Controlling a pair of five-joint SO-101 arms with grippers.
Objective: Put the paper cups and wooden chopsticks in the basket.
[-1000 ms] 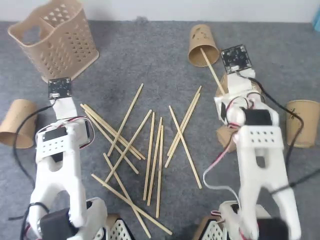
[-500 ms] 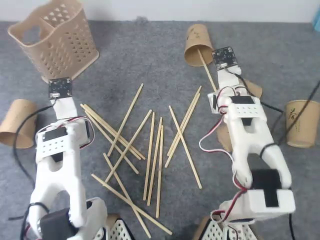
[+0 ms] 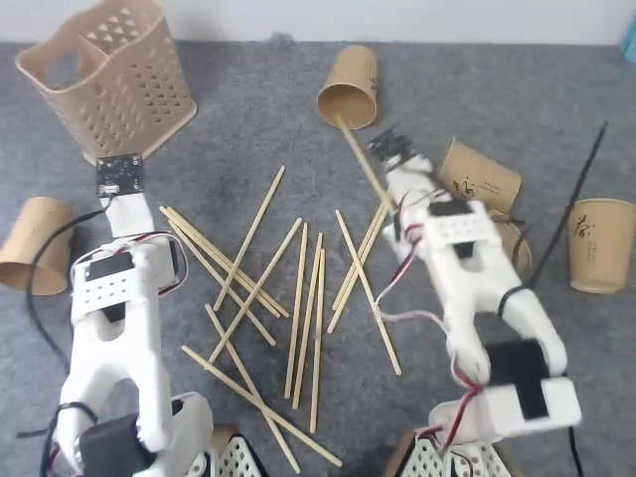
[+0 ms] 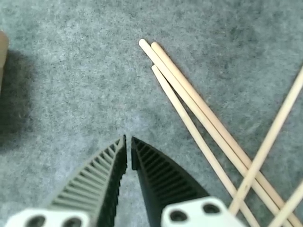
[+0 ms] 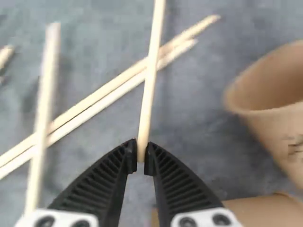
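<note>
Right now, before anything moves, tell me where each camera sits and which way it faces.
High view: fixed above the table, facing down on the basket, loose chopsticks, paper cups and both white arms.
Left wrist view: on the left arm's wrist, facing down past its own shut jaws at three chopstick ends beside them.
Right wrist view: on the right arm's wrist, facing along its own jaws, shut on one held chopstick; a cup lies beside.
Shared: the high and right wrist views both show the held chopstick.
</note>
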